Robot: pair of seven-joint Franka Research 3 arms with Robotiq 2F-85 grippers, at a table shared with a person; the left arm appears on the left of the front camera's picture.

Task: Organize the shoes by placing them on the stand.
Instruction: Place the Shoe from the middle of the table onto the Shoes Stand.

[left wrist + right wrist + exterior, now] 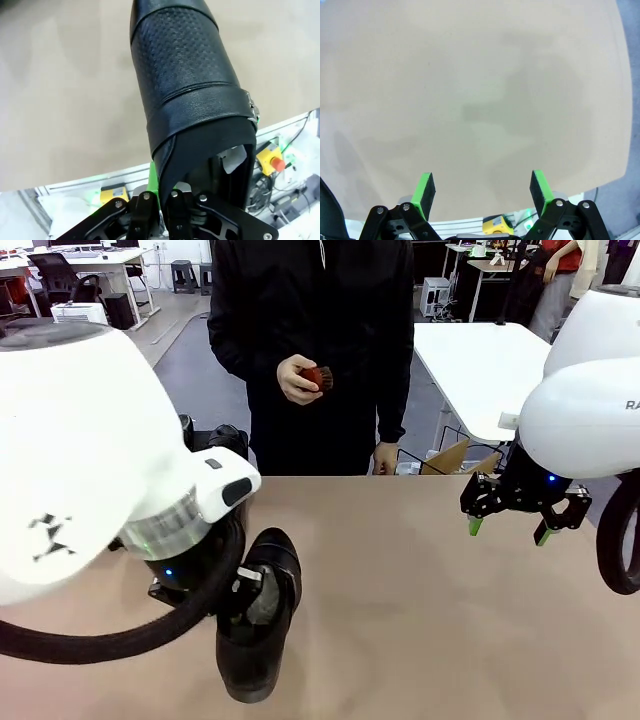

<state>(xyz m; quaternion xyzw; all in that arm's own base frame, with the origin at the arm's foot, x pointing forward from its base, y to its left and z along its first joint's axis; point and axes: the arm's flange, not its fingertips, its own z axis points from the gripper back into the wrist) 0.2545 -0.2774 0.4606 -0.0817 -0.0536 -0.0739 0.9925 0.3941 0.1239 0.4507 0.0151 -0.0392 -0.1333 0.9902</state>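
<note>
One black shoe [262,630] hangs over the tan table [420,620] near its front left, with my left gripper [243,592] shut on the rim of its opening. In the left wrist view the shoe [185,90] runs away from my gripper [167,200], its textured upper facing the camera and a bit of white stuffing showing inside. My right gripper [507,528] hovers open over the table's far right with nothing between its green pads [425,192]; under my right gripper [484,187] lies bare tabletop. The stand is mostly hidden behind my left arm, at the back left.
A person stands at the far side with a small reddish-brown brush [318,377] in one hand. Behind, to the right, are a white table [480,360] and a cardboard box [450,458]. The table's front edge lies close under the held shoe.
</note>
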